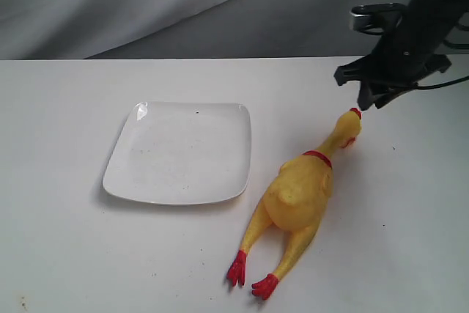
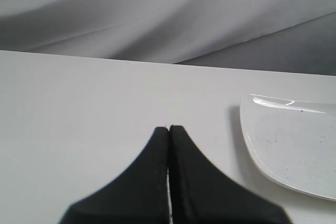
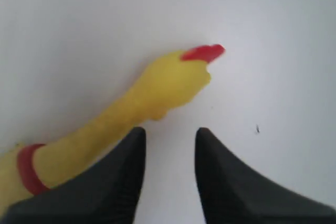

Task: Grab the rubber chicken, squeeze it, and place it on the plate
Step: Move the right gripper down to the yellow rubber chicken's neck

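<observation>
The rubber chicken [image 1: 297, 196] lies flat on the white table, right of the plate [image 1: 179, 153], its red feet toward the front edge and its red comb toward the back right. My right gripper [image 1: 368, 100] hovers just above and behind the head, open, with nothing between its fingers. In the right wrist view the chicken's head [image 3: 170, 82] and neck lie ahead of the right gripper [image 3: 169, 132], and one finger overlaps the neck. The left gripper [image 2: 169, 128] is shut and empty over bare table, with the plate's corner [image 2: 289, 145] off to one side. The left arm is not in the exterior view.
A grey cloth backdrop [image 1: 183, 5] hangs behind the table's far edge. The right arm's black body and cable [image 1: 432, 27] stand over the back right corner. Bare table surface lies left of and in front of the plate.
</observation>
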Action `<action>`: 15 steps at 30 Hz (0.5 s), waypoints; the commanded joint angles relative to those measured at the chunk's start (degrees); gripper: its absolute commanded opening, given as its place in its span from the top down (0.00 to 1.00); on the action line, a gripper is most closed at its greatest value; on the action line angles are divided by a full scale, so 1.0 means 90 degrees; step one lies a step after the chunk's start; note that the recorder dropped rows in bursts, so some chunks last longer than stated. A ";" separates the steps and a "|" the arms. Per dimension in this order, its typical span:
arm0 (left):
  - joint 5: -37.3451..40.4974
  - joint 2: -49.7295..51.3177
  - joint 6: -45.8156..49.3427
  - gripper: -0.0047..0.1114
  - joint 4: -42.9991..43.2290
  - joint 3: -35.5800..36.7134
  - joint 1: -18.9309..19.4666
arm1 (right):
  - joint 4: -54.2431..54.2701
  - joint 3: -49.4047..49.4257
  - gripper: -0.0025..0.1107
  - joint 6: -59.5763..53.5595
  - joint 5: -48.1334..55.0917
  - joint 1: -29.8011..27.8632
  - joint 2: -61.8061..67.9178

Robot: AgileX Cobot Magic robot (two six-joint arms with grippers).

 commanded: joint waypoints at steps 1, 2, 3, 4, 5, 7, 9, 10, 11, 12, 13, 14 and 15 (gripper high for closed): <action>0.0017 -0.0020 0.0009 0.96 0.0009 0.0028 0.0012 | -0.0033 -0.0097 0.49 0.0638 -0.0382 0.0286 -0.0030; 0.0017 -0.0020 0.0009 0.96 0.0009 0.0028 0.0012 | 0.0034 -0.0097 0.45 0.0763 -0.0382 0.0324 0.0023; 0.0017 -0.0020 0.0009 0.96 0.0009 0.0028 0.0012 | 0.0090 -0.0097 0.43 0.0839 -0.0332 0.0338 0.0048; 0.0017 -0.0020 -0.0004 0.96 0.0009 0.0028 0.0012 | 0.0147 -0.0097 0.43 0.0928 -0.0271 0.0338 0.0104; 0.0017 -0.0020 -0.0005 0.96 0.0009 0.0028 0.0012 | 0.0223 -0.0097 0.43 0.1089 -0.0195 0.0338 0.0161; 0.0017 -0.0020 -0.0005 0.96 0.0009 0.0028 0.0012 | 0.0464 -0.0097 0.43 0.1196 0.0004 0.0338 0.0316; 0.0017 -0.0020 -0.0005 0.96 0.0009 0.0028 0.0012 | 0.0727 -0.0097 0.43 0.1196 0.0157 0.0338 0.0472; 0.0017 -0.0020 -0.0005 0.96 0.0009 0.0028 0.0012 | 0.0922 -0.0097 0.43 0.1196 0.0189 0.0338 0.0550; 0.0017 -0.0020 -0.0005 0.96 0.0009 0.0028 0.0012 | 0.1076 -0.0097 0.43 0.1196 0.0203 0.0338 0.0625; 0.0017 -0.0020 -0.0005 0.96 0.0009 0.0028 0.0012 | 0.1235 -0.0097 0.43 0.1196 0.0203 0.0338 0.0704; 0.0017 -0.0020 -0.0005 0.96 0.0009 0.0028 0.0012 | 0.1370 -0.0097 0.43 0.1196 0.0186 0.0338 0.0760; 0.0017 -0.0020 -0.0005 0.96 0.0009 0.0028 0.0012 | 0.1457 -0.0097 0.43 0.1196 0.0186 0.0341 0.0807; 0.0017 -0.0020 -0.0005 0.96 0.0009 0.0028 0.0012 | 0.1478 -0.0097 0.43 0.1196 0.0186 0.0354 0.0861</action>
